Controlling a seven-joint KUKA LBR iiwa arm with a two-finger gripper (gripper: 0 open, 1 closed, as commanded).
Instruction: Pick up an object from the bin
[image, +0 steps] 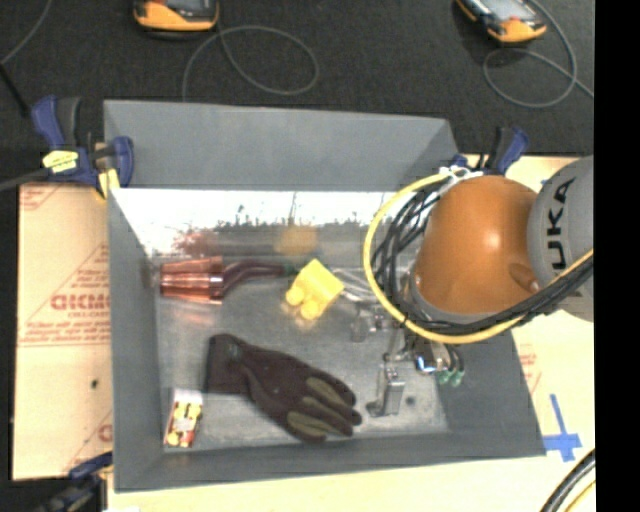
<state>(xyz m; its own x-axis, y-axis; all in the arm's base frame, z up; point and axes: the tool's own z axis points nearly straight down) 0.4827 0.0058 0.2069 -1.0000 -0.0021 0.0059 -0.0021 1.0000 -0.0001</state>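
grey sheet metal forms the bin (300, 160), its floor sparsely covered and mostly bare on the right side, where the arm comes in. the tool (384, 380) hangs low over that bare floor at the lower right. nothing shows in its grip, and whether it is open or closed i cannot tell.

the nearest thing to it is a dark glove (280, 385) lying flat across the lower middle of the bin, cuff to the left and olive finger ends to the right, just beside the tool. it looks soft and light, so it should crumple rather than resist. a pinch would probably hold best on a fold at the palm or the bunched finger ends, not on a flat patch that could slide away on the metal.

a yellow block (313, 288) sits up and to the left of the tool, well clear of the glove. it looks rigid, light and smooth, and would likely need a hold across its flat sides. a pink scoop (195, 280) with a dark handle lies by the back wall on the left, and a small packet (184, 420) sits in the lower left corner.

the wrist points down into the bin under its orange cover (475, 250), with cables (385, 250) looped around it on the left side.
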